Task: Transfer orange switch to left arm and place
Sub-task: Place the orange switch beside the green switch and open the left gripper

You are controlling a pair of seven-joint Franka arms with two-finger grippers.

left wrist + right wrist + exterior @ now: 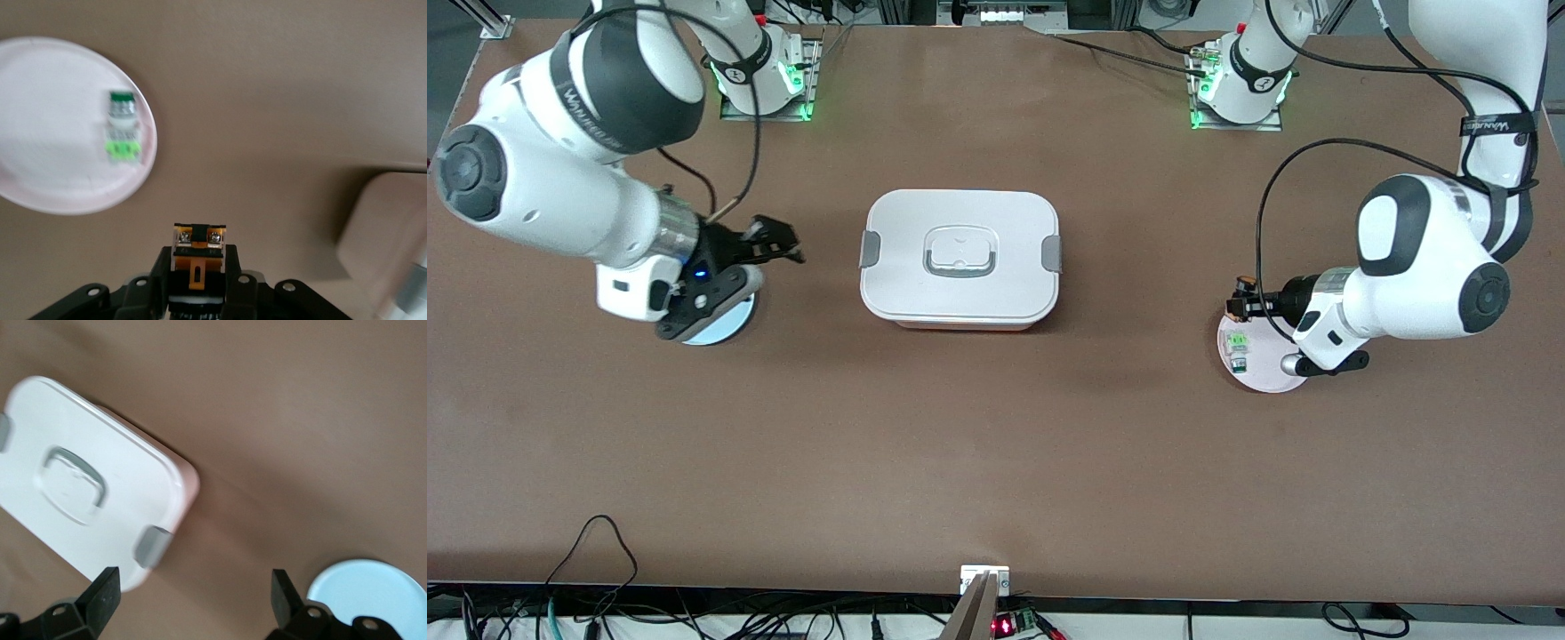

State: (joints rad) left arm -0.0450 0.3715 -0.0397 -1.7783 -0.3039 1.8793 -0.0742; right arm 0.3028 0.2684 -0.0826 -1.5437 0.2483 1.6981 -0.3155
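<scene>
Orange-capped black switch (197, 250), pinched in the left gripper (1240, 300) above the pink plate (1267, 378), could clip the white lidded box (959, 258) if carried low toward the open right gripper (778, 242).

Brown matte tabletop (996, 444) — three things resting on it.

At the centre sits the large white rounded-rectangular lidded box (959, 258) with grey side latches. Taking the box as the middle of a clock face in the front view, a small round pale-blue plate (725, 327) lies at about 8 o'clock, toward the right arm's end, and a small round pale-pink plate (1263, 369) at about 4 o'clock, toward the left arm's end — both well apart from the box and slightly nearer the front camera.
</scene>
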